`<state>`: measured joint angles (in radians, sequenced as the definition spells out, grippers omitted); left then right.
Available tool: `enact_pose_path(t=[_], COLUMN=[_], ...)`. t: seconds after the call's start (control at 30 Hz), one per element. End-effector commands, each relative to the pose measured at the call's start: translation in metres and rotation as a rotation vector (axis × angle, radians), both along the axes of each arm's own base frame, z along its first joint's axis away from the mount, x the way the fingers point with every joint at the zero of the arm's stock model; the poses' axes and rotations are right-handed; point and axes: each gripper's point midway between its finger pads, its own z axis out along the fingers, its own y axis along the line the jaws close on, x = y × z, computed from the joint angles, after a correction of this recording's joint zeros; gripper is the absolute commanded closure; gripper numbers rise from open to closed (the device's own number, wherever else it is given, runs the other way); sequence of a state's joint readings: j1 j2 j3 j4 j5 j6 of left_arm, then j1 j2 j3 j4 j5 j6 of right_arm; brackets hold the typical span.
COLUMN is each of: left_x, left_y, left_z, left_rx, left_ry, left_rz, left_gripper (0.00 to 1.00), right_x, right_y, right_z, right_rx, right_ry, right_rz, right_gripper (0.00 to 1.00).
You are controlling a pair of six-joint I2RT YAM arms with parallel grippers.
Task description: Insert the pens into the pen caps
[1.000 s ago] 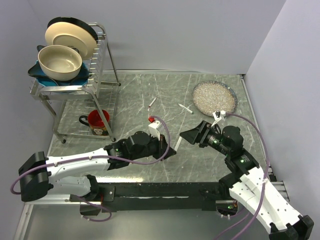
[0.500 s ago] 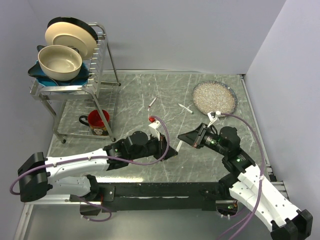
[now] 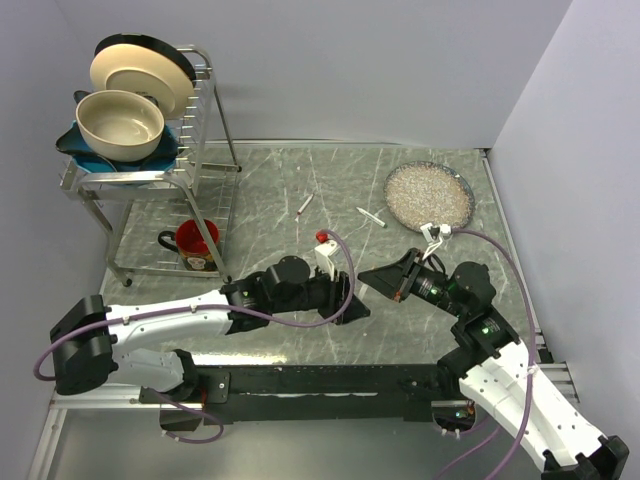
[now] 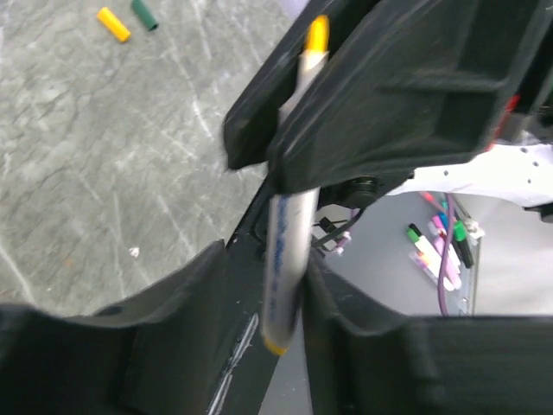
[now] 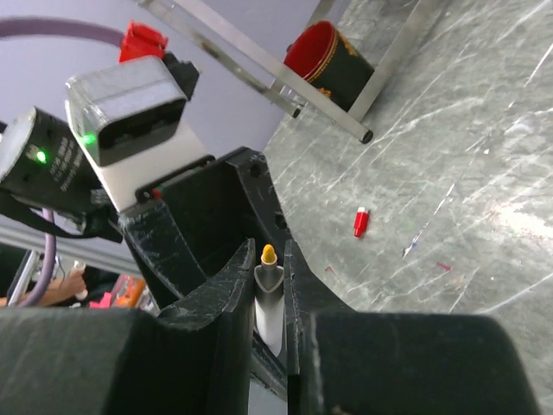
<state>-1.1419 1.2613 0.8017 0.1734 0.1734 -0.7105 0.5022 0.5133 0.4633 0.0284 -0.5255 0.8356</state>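
Pen, yellow tip pointing out past right claw clamped on barrel, tail inside left claw, grip unclear

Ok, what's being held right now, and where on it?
The yellow-tipped pen, by the right gripper: left gripper is still open around its tail end, right gripper clamps the barrel just below the tip.

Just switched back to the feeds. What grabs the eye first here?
The two hands, nose to nose at mid-table: the right hand grips a yellow-tipped pen, whose tail lies between the fingers of the left hand. Next come the loose caps on the table: a yellow cap beside a green cap, and a red cap alone. A tall dish rack stands at far left.
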Motion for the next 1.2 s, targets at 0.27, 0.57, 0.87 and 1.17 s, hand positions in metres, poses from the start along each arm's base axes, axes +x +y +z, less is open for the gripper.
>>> enact_pose_path(t=[0.27, 0.57, 0.87, 1.17], left_x=[0.013, 0.018, 0.038, 0.041], left_y=[0.007, 0.062, 0.138, 0.143], left_z=[0.034, 0.062, 0.082, 0.078], left_rx=[-0.057, -0.036, -0.027, 0.046], left_ry=[-0.059, -0.167, -0.293, -0.25], left_rz=[-0.018, 0.127, 0.403, 0.438], left_gripper=[0.99, 0.99, 0.99, 0.99], right_x=[0.003, 0.077, 0.15, 0.16], right_y=[-0.005, -0.066, -0.166, -0.205], right_z=[0.018, 0.001, -0.089, -0.204], right_rx=[-0.089, -0.45, -0.982, -1.218], right_ry=[-0.073, 0.06, 0.323, 0.662], right_rz=[-0.023, -0.48, -0.849, -0.793], right_gripper=[0.33, 0.0, 0.0, 0.27])
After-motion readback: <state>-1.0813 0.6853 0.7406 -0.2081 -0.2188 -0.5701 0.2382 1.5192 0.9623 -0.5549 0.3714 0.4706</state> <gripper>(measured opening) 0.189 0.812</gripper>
